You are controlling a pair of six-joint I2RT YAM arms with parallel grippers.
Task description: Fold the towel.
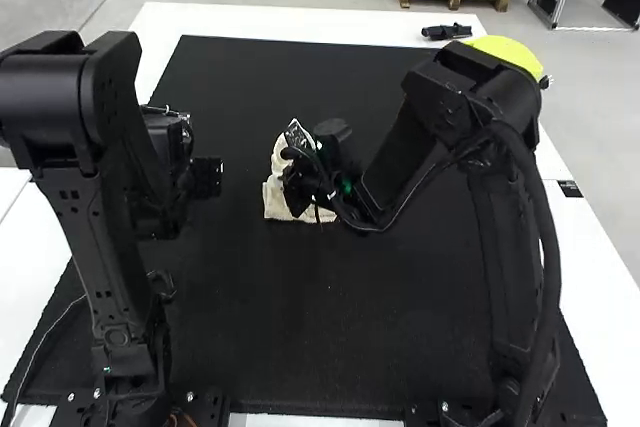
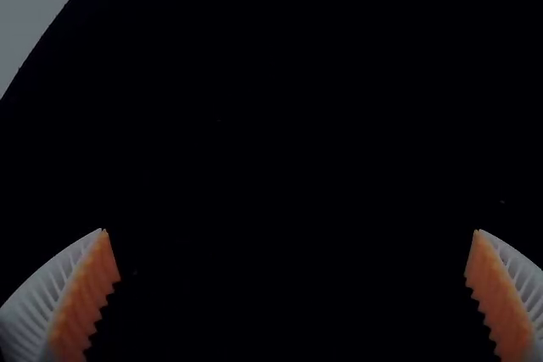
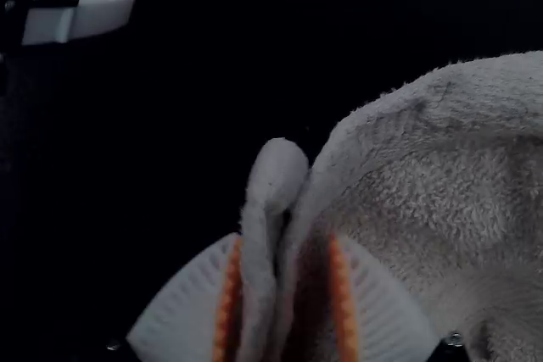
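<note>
In the high view, the left gripper is low over the mat, left of the towel. The left wrist view has the left gripper open, bare dark mat between its widely spread fingers. At the middle of the mat, the right gripper is down on the cream towel and hides part of it. In the right wrist view, the right gripper is partly open around a raised, doubled edge of the towel; the rest lies bunched and curved beside one finger.
A black mat covers most of the white table. A small black object lies at the far right edge of the table. The right arm's forearm reaches inward over the mat.
</note>
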